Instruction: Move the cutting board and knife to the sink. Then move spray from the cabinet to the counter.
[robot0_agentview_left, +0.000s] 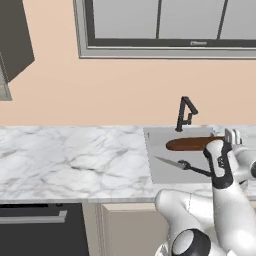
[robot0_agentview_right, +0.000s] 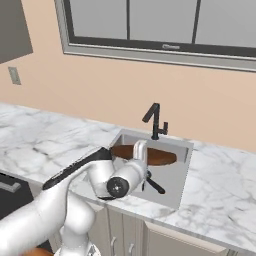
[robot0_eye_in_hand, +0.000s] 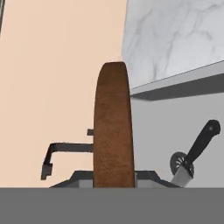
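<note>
**Board over the basin, knife already inside**

Cutting board (robot0_agentview_left: 192, 144), a dark reddish-brown oval, is held near its middle in the gripper (robot0_agentview_left: 228, 137) and reaches lengthwise over the sink (robot0_agentview_left: 160, 172), just in front of the black faucet (robot0_agentview_left: 186, 114). The jaws stand narrow, closed on the thin edge of the board; in the hand view the cutting board (robot0_eye_in_hand: 113, 127) runs straight away from the camera, so the fingertips themselves are hidden. The knife (robot0_agentview_left: 175, 163) lies on the basin floor near the drain (robot0_eye_in_hand: 178, 162), its black handle toward the robot and its blade toward the sink's left wall. The white marble counter (robot0_agentview_left: 70, 160) borders the sink on both sides.

The step in hand appears to be setting the board down in the sink. To do it well, the board should be lowered until it rests on the basin floor before the jaws part, since a release from height would let the board tip or clatter. Keeping it behind the knife avoids trapping the blade. The faucet is close, so any lift-out should go upward and back.
</note>
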